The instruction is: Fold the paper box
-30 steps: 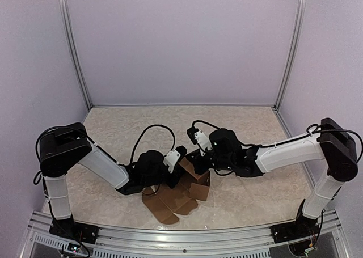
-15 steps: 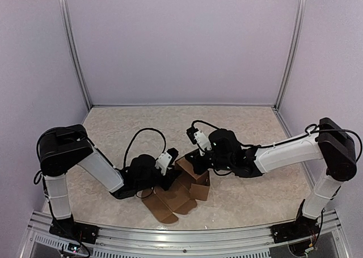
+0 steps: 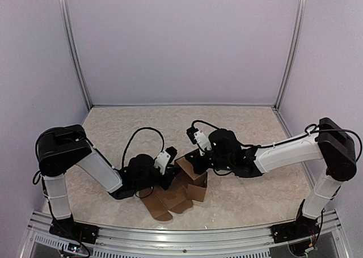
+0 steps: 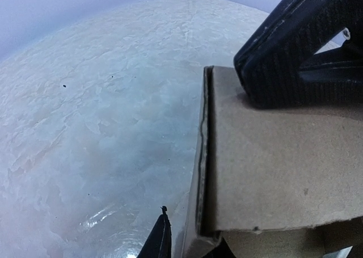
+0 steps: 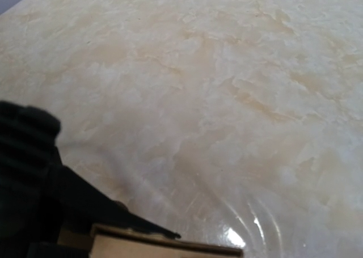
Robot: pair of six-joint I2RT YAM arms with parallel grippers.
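The paper box (image 3: 182, 194) is brown cardboard, partly folded, lying between the two arms near the front edge; flat flaps spread toward the front. My left gripper (image 3: 171, 176) reaches in low from the left. In the left wrist view its fingertips (image 4: 162, 235) straddle an upright doubled wall of the paper box (image 4: 272, 167), closed in on it. My right gripper (image 3: 195, 165) comes from the right, shut. The dark right gripper (image 4: 295, 54) is on the broad panel beside that wall. In the right wrist view the right gripper (image 5: 153, 229) lies just above the paper box's edge (image 5: 164, 248).
The marbled beige tabletop (image 3: 238, 127) is ringed by pale purple walls and two metal posts (image 3: 75, 54). An aluminium rail (image 3: 181, 238) runs along the front edge, close to the box's flaps. Black cables loop above both wrists.
My left gripper has drawn back to the left, and its jaws have narrowed on the wall. The box has shifted slightly toward the front left. The right arm has barely moved.
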